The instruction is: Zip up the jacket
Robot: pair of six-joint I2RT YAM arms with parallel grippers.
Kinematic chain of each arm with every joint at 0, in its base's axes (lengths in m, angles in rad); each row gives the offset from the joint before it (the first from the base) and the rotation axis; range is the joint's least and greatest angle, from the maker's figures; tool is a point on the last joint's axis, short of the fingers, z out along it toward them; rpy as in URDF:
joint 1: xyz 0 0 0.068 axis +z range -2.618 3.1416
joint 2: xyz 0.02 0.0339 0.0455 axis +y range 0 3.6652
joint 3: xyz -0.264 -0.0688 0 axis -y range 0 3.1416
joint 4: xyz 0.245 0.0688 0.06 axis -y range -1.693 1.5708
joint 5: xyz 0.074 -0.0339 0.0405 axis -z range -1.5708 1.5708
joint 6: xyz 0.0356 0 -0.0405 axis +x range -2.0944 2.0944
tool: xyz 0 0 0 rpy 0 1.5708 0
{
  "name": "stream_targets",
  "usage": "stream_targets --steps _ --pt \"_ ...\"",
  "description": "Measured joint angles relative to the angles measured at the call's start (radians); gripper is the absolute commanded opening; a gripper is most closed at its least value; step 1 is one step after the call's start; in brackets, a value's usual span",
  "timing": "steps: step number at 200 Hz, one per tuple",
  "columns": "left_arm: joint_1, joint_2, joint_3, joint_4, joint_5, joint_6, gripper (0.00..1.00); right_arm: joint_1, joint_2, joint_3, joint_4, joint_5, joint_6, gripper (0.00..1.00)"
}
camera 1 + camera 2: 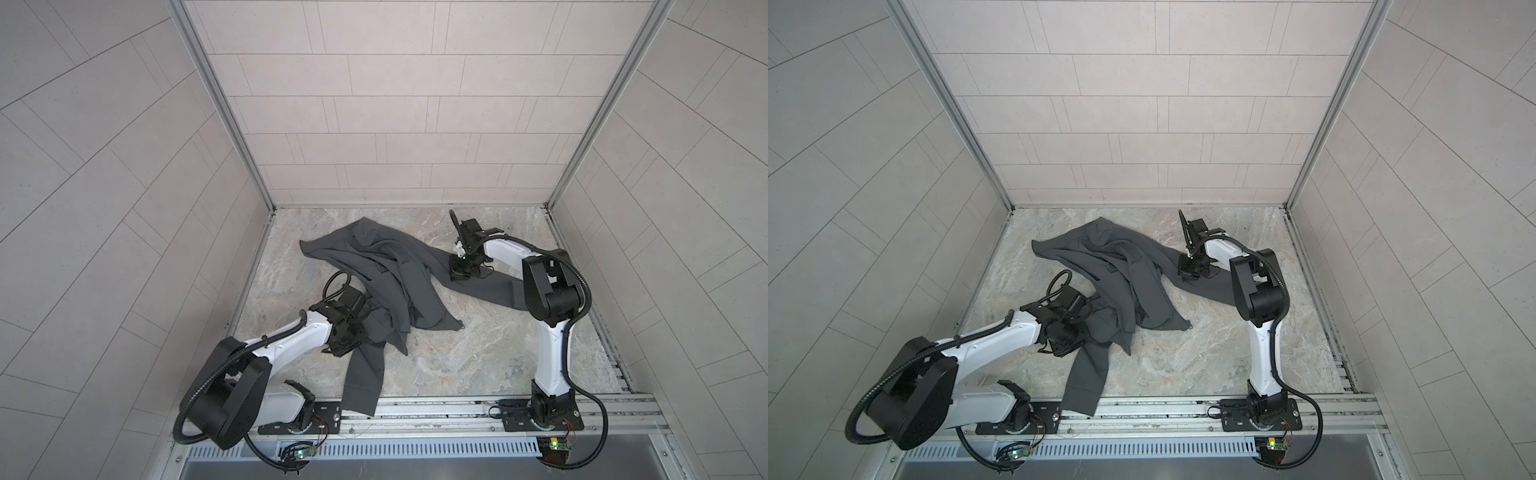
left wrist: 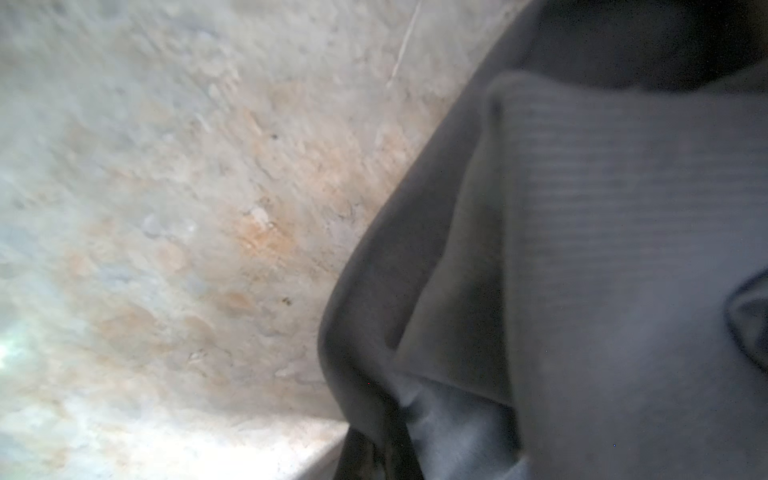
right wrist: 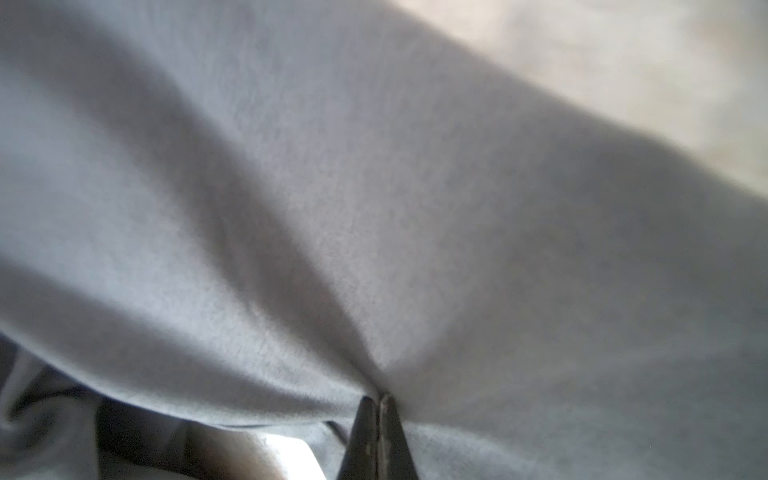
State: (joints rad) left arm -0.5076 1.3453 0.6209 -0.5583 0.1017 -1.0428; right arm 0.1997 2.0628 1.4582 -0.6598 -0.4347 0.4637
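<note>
Marbled grey surface (image 1: 457, 357): left gripper (image 1: 359, 330) closed against the crumpled dark charcoal-grey fabric jacket (image 1: 386, 266) heaped mid-surface, which looks soft, light and floppy, likely best held at its firmer zipper edge, while right gripper (image 3: 380, 401) is clamped on its cloth.

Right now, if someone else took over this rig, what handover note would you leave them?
Left tool: shut, pressed into the near folds of the jacket; whether it holds cloth is hidden.
Right tool: shut on a pinch of jacket cloth, far right.
Jacket: crumpled on the table, one sleeve trailing over the front rail.
Done: nothing visibly zipped.
Left: spread the front flat, find both zipper ends, join them, pull up.
</note>
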Motion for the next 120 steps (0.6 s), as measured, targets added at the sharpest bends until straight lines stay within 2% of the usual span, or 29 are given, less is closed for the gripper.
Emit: stream_targets --steps 30,75,107,120 --pt "0.067 0.074 0.105 -0.048 -0.049 0.073 0.00 -0.126 -0.076 -0.114 0.044 -0.009 0.035 0.00" --pt "0.240 0.095 0.244 -0.071 -0.060 0.197 0.00 -0.342 -0.146 -0.183 0.030 0.053 0.037 0.00" --pt "0.330 0.127 0.347 -0.109 -0.062 0.282 0.00 -0.399 -0.158 -0.141 -0.025 0.088 0.013 0.00" --pt "0.363 0.137 0.380 -0.127 -0.060 0.316 0.00 -0.411 -0.170 -0.123 -0.040 0.079 0.003 0.08"
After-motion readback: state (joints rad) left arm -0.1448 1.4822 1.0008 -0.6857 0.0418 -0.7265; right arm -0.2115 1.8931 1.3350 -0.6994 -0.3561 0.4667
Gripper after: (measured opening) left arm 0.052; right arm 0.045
